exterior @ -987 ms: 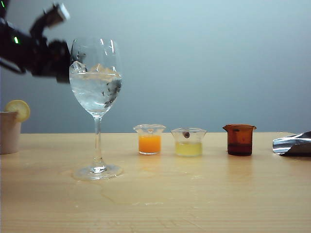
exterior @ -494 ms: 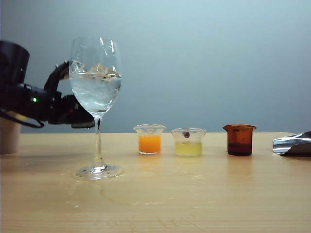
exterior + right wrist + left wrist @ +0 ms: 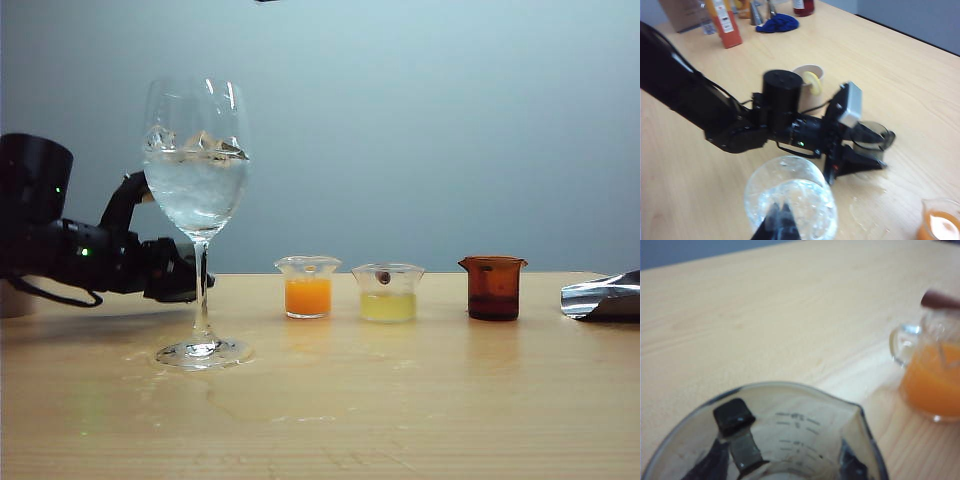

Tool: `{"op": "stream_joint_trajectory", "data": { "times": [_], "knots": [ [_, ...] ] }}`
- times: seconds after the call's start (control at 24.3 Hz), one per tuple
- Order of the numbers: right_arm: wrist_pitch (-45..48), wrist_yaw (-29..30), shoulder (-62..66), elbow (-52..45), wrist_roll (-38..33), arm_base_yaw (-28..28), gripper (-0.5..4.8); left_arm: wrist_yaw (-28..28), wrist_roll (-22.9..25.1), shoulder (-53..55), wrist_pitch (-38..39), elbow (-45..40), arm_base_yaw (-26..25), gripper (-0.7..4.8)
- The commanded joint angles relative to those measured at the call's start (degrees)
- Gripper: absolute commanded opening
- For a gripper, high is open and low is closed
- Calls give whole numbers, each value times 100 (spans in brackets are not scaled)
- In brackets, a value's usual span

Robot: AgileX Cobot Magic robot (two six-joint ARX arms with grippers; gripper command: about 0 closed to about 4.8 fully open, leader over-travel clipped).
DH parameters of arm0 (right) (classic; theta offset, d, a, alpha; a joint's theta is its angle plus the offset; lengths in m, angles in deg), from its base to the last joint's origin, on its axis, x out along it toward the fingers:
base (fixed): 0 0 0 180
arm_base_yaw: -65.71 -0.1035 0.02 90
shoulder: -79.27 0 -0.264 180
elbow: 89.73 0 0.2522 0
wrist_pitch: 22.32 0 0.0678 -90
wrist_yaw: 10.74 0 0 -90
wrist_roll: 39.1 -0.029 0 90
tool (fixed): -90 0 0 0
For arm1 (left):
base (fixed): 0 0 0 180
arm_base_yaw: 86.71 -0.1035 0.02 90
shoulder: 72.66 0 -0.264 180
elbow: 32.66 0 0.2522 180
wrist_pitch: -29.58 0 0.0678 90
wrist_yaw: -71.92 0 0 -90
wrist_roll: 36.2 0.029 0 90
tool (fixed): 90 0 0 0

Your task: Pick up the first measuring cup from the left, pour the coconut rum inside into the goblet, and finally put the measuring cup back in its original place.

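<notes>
Where the left gripper [image 3: 867,147] reaches low over the tabletop [image 3: 420,400], its jaws are clenched on the measuring cup [image 3: 871,135], a smoky grey beaker held upright between them, just behind the stem of the goblet [image 3: 197,200]. The goblet stands beside the jaws, holding ice cubes [image 3: 195,145] and clear liquid. The cup of orange liquid [image 3: 308,287] stands near, beyond the jaws; the pale yellow cup [image 3: 388,292] and amber-brown cup [image 3: 493,287] stand farther along. Only the right gripper [image 3: 777,220] tips show above the goblet; its jaws are shut on nothing.
</notes>
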Motion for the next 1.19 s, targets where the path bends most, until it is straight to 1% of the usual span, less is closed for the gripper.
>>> {"op": "stream_joint_trajectory", "data": {
  "times": [0.04, 0.12, 0.45, 0.58, 0.62, 0.66, 0.78, 0.86, 0.9, 0.99, 1.11, 1.19],
  "knots": [
    [131, 317, 39, 39, 17, 42, -5, 22, 129, 131, -389, 31, 31, 74],
    [129, 321, 72, 39, 15, 66, -5, 20, 127, 273, -584, 31, 70, 75],
    [90, 361, 74, 37, 15, 68, -5, 17, 105, 490, -584, 31, 94, 81],
    [87, 361, 74, 37, 15, 70, -5, 17, 103, 487, -619, 31, 94, 103],
    [87, 361, 74, 37, 15, 70, -5, 20, 101, 487, -629, 31, 94, 133],
    [87, 361, 74, 37, 15, 70, -5, 20, 63, 487, -629, 31, 94, 230],
    [85, 363, 74, 37, 15, 70, -5, 17, 15, 487, -627, 31, 94, 392],
    [85, 363, 72, 37, 15, 76, -5, 20, -120, 479, -627, 31, 92, 457],
    [85, 363, 72, 37, 15, 83, -5, 20, -219, 476, -632, 31, 87, 479],
    [85, 363, 72, 37, 15, 103, -5, 20, -354, 450, -629, 31, 81, 479],
    [85, 363, 68, 37, 15, 107, -5, 11, -452, 387, -610, 31, 81, 479],
    [81, 363, 59, 39, 13, 109, -5, -92, -457, 249, -490, 28, 81, 479]
  ]
}}
